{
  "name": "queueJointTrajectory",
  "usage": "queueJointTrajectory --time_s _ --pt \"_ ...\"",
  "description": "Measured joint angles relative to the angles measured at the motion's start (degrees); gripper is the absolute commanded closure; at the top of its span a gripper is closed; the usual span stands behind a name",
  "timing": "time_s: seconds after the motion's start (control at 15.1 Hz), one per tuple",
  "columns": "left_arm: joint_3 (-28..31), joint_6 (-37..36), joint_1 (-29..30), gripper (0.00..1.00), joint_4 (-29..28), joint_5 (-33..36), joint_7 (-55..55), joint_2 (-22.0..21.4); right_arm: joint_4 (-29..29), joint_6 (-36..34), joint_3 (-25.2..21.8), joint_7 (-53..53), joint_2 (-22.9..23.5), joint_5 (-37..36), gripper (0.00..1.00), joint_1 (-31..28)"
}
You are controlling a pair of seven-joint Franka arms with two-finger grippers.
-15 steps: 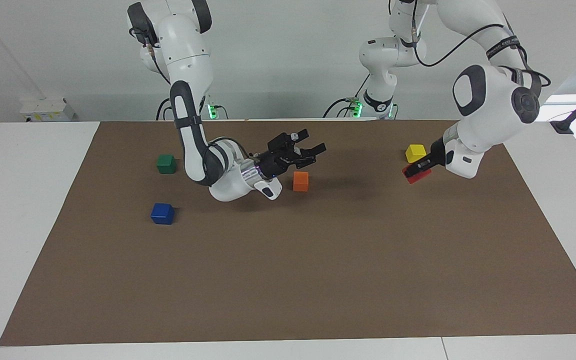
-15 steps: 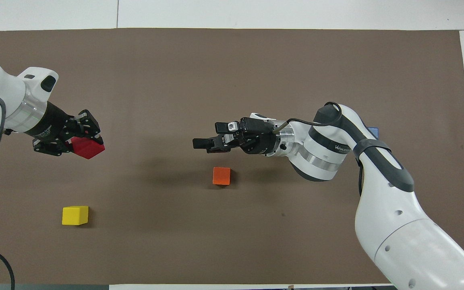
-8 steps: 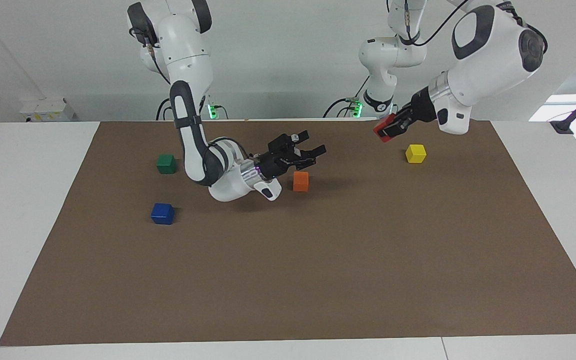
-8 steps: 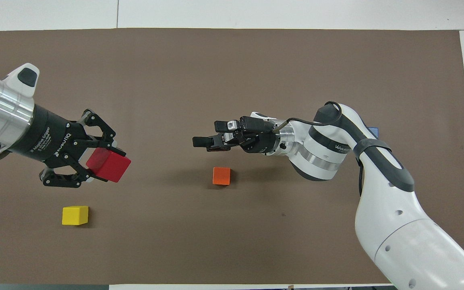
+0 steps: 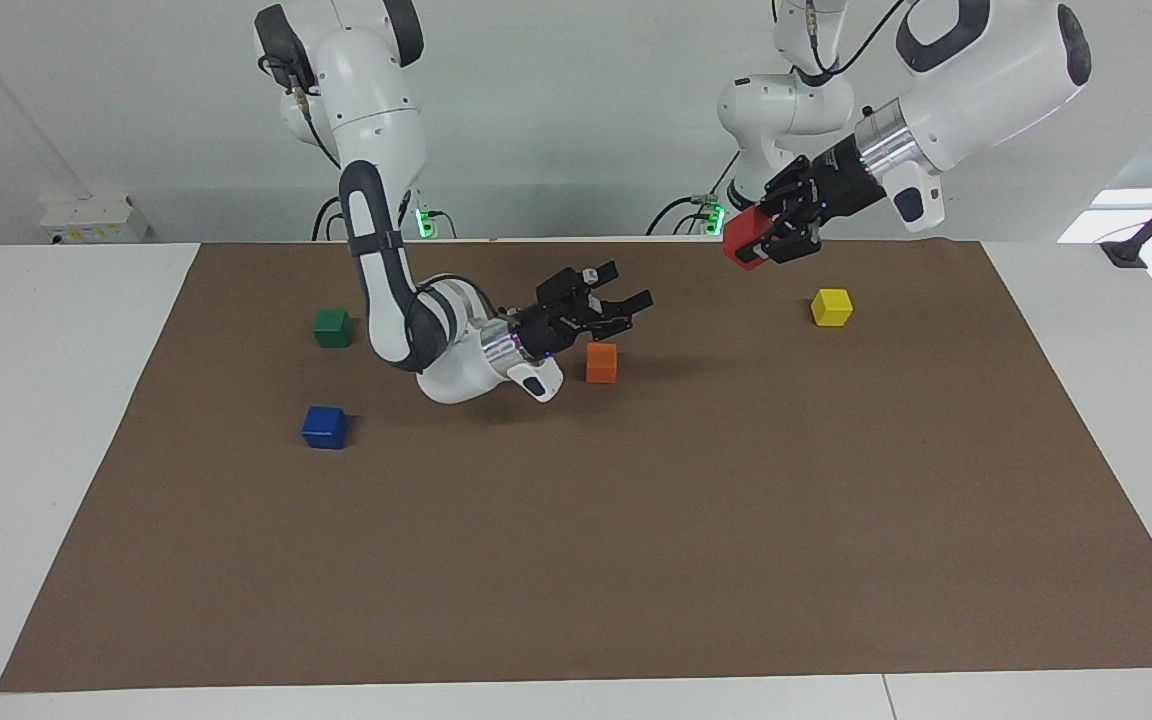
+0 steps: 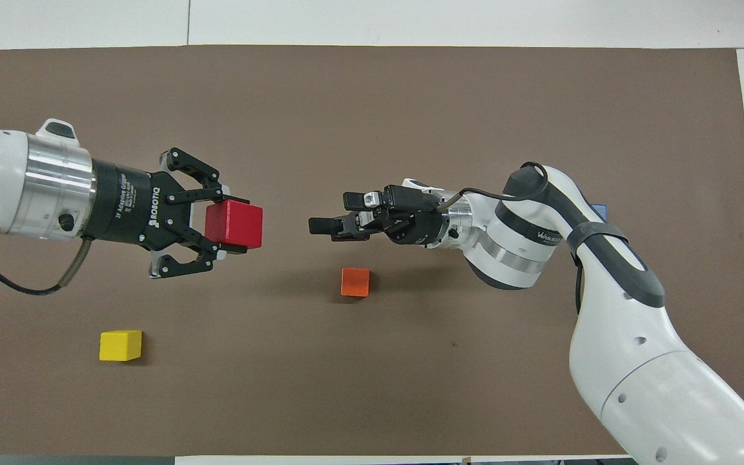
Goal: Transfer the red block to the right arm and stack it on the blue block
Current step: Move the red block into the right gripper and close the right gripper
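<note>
My left gripper [image 5: 754, 238] is shut on the red block [image 5: 742, 246] and holds it high in the air, over the mat between the yellow and orange cubes. In the overhead view the left gripper [image 6: 235, 226] points the red block [image 6: 236, 219] at my right gripper [image 6: 329, 213], with a gap between them. My right gripper [image 5: 628, 285] is open and empty, high over the mat above the orange cube. The blue block [image 5: 325, 427] sits on the mat toward the right arm's end. In the overhead view only its corner [image 6: 599, 210] shows past the right arm.
An orange cube [image 5: 601, 362] lies mid-mat under the right gripper and also shows in the overhead view [image 6: 354, 282]. A yellow cube [image 5: 831, 307] lies toward the left arm's end. A green cube [image 5: 333, 327] lies nearer to the robots than the blue block. The brown mat [image 5: 636, 560] covers the table.
My left gripper has lifted the red block higher, turned level and swung it toward the right gripper. The right arm has hardly moved.
</note>
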Motion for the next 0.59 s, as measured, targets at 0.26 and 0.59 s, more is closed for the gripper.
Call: queueJointTrajectory --time_s 0.26,0.59 --pt "0.0 2.4 -0.6 1.00 -4.4 -7.1 -2.0 -3.2 0.0 0.5 0.0 0.0 0.0 0.0 0.00 0.0" --pt "-0.1 11.8 -5.0 1.00 -7.5 -9.9 -5.2 -4.2 0.0 1.0 0.0 0.0 0.0 0.0 0.00 0.0"
